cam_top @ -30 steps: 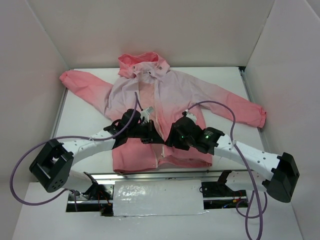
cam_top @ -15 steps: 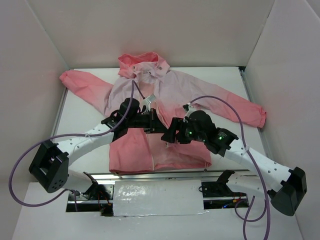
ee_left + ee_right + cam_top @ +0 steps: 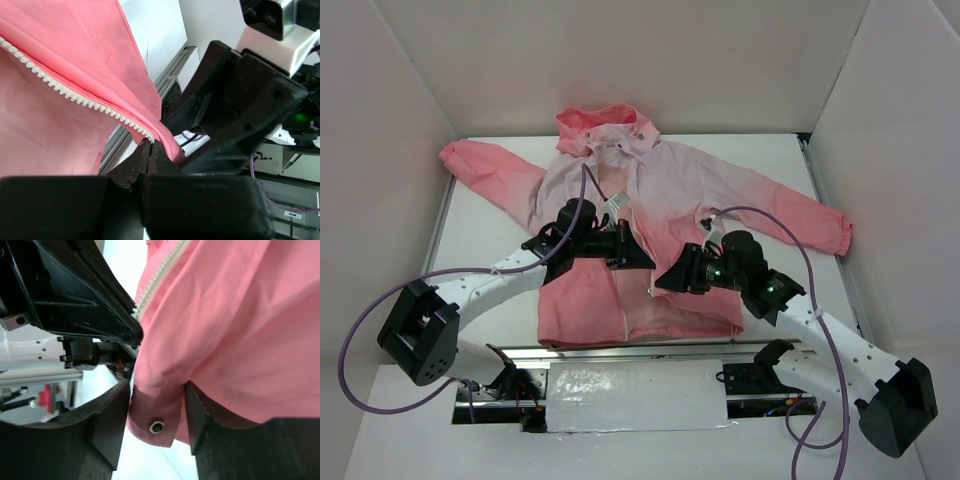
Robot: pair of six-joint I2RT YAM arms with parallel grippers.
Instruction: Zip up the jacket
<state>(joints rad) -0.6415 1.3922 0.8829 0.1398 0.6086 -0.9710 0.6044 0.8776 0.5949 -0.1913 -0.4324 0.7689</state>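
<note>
Shifted since earlier: right arm's elbow [image 3: 775, 290], toward 4 o'clock.
Top: pink hooded jacket [image 3: 670, 190] spread on white table [image 3: 485, 225].
Left wrist: left gripper [image 3: 151, 145] fingers together, clamped on white zipper edge [image 3: 75, 95].
Right wrist: right gripper [image 3: 155, 410] fingers apart astride jacket hem [image 3: 165, 400]; grip undeterminable.

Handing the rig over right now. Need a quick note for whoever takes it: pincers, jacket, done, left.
Left pincer: shut on the zipper edge of the jacket.
Right pincer: jaws apart around a hem fold with a metal eyelet; grip unclear.
The jacket lies flat on the table, hood far, sleeves spread.
Done: both arms at the front opening.
Left: front open at chest, teeth bare; join and zip up. Slider not visible.
</note>
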